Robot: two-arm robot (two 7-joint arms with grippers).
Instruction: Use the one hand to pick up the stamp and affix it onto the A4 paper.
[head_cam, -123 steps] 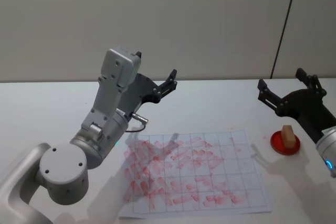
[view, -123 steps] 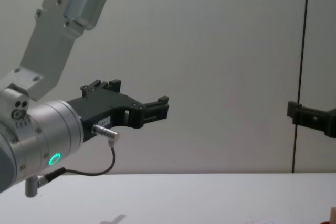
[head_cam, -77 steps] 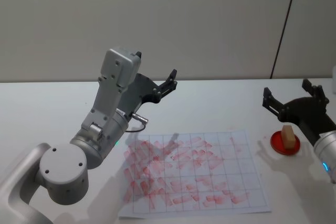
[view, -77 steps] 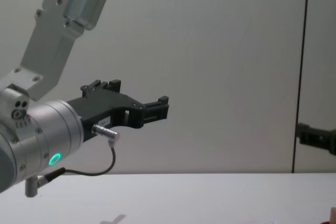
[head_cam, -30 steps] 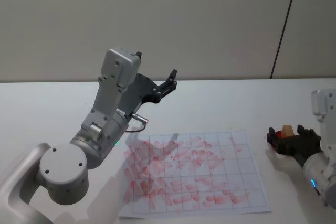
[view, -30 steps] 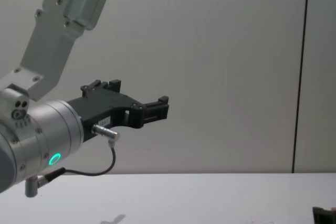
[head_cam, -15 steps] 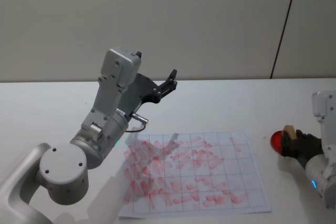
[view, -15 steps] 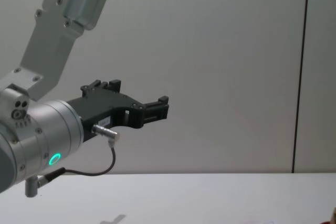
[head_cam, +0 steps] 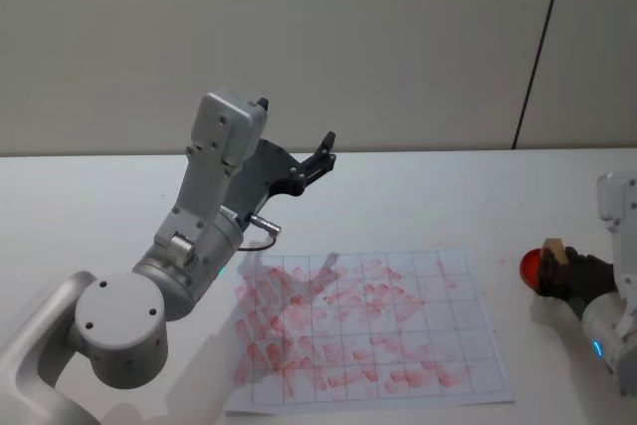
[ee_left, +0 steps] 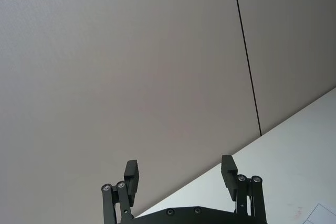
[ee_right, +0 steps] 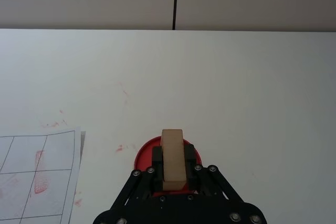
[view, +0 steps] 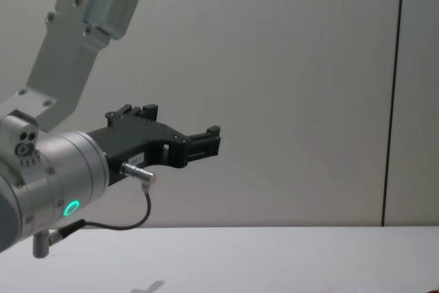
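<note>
My right claw [ee_right: 172, 162] grips the light-brown wooden block stamp [ee_right: 172, 150] at the round red ink pad [ee_right: 143, 156]; I should lift it level. My left claw [ee_left: 179, 167] hangs open, raised.

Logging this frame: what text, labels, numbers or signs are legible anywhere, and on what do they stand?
No text can be read in these views.
Red stamp prints on the gridded A4 paper: smeared, unreadable.
Small white label on the left gripper: too small to read.
Stamp, held in the right gripper: plain wood on the faces that show, no marking.
</note>
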